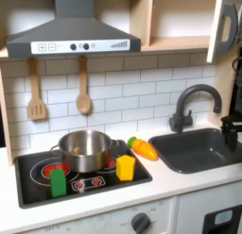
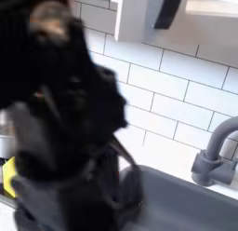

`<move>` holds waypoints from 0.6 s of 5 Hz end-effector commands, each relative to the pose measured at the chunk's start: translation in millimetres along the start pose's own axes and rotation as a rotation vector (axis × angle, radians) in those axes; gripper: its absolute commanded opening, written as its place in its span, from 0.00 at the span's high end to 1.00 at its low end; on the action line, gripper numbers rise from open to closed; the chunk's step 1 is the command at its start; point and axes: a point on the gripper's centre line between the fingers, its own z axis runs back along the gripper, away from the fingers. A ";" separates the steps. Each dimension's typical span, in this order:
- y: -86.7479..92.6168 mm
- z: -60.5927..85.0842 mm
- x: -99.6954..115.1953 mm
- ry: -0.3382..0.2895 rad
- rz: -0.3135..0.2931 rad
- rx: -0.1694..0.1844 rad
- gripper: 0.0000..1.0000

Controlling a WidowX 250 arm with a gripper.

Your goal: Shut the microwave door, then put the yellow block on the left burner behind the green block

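Gripper: in the first exterior view the gripper (image 1: 231,134) shows as a dark shape at the right edge, above the sink (image 1: 189,155); whether its jaws are apart or together cannot be told. In the second exterior view the arm (image 2: 70,123) is a large blurred black mass close to the camera.
Microwave door: the microwave door (image 1: 225,26) stands swung open at the upper right of the first exterior view, its dark window and grey handle facing out.
Yellow block: the yellow block (image 1: 125,167) stands on the black cooktop (image 1: 38,186) at its front right, just beside the steel pot (image 1: 84,149).
Green block: the green block (image 1: 58,181) stands upright on the front of the left burner, in front of the pot.
Carrot: the orange carrot (image 1: 143,148) lies on the counter between the cooktop and the sink.
Wall: a wooden spatula (image 1: 36,91) and a wooden spoon (image 1: 83,87) hang on the white tiles under the grey range hood (image 1: 71,32).
Faucet: the grey faucet (image 1: 189,106) arches behind the sink.
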 end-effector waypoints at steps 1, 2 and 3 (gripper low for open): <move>-9.3 -4.3 27.2 -0.030 0.021 -0.004 0.00; -11.6 -8.5 39.4 -0.033 0.041 -0.007 0.00; -11.0 -8.8 51.2 -0.051 0.060 -0.001 0.00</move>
